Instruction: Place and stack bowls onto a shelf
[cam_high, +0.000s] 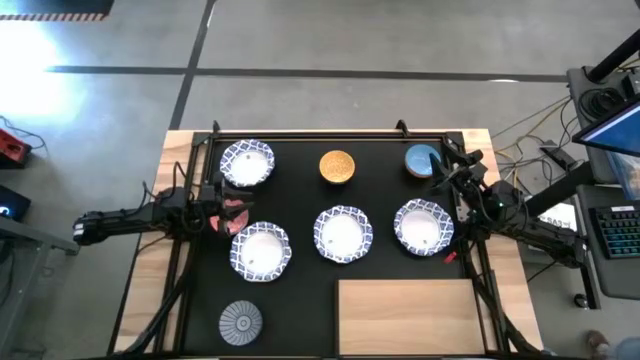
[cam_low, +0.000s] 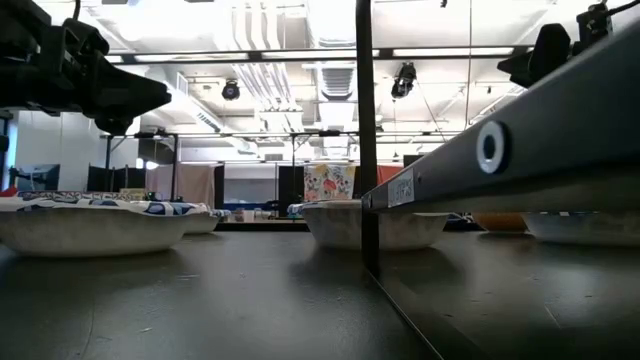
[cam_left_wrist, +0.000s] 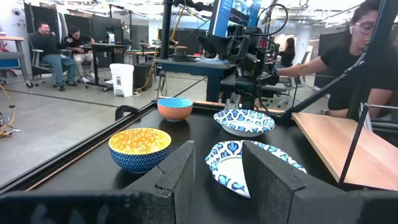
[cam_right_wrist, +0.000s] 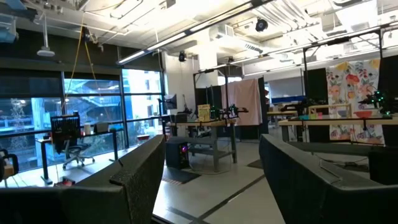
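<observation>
My left gripper (cam_high: 222, 213) sits at the left side of the black mat (cam_high: 300, 240), open over the small pink-red bowl (cam_high: 236, 216), between two large white bowls, one farther (cam_high: 247, 163) and one nearer (cam_high: 260, 250). My right gripper (cam_high: 447, 172) hangs released at the far right, beside the blue bowl (cam_high: 421, 159). The orange-yellow bowl (cam_high: 337, 167) sits far centre, the grey-striped bowl (cam_high: 240, 322) near left. The shelf (cam_high: 410, 317) lies bare on the tabletop (cam_high: 150, 300), near right

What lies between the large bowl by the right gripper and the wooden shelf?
Nothing visible. In the high view the large bowl sits on the black mat just beyond the shelf, with only bare mat between. The right gripper hangs beside it, fingers open.
</observation>
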